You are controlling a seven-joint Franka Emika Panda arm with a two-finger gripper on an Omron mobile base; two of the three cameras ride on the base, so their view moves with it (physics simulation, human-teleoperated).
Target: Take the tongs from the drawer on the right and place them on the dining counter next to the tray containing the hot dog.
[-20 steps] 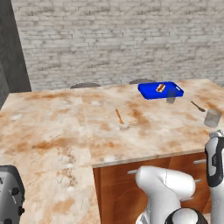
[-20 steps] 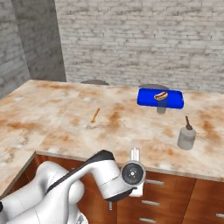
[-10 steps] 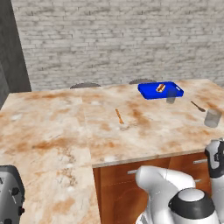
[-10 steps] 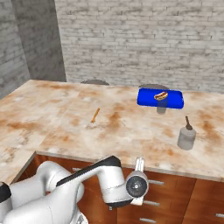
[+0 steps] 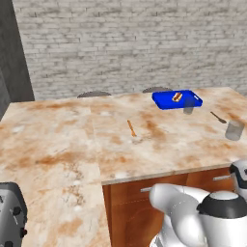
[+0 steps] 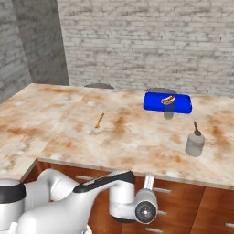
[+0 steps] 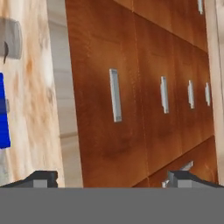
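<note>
Little is done: the hand, spread wide and empty, faces the shut drawer below the worktop, tongs presumably inside, tray waiting.

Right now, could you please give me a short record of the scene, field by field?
counter: beige marbled dining counter on reddish-brown cabinets
tray: blue tray at the far side of the counter
hot dog: hot dog lying in the tray
drawers: drawer fronts with silver bar handles, all closed in the hand view
gripper: gripper open, holding nothing, aimed at the drawer fronts
tongs: not found in these pictures
other items: orange stick lying on the counter; grey cup near the counter's front edge
</note>
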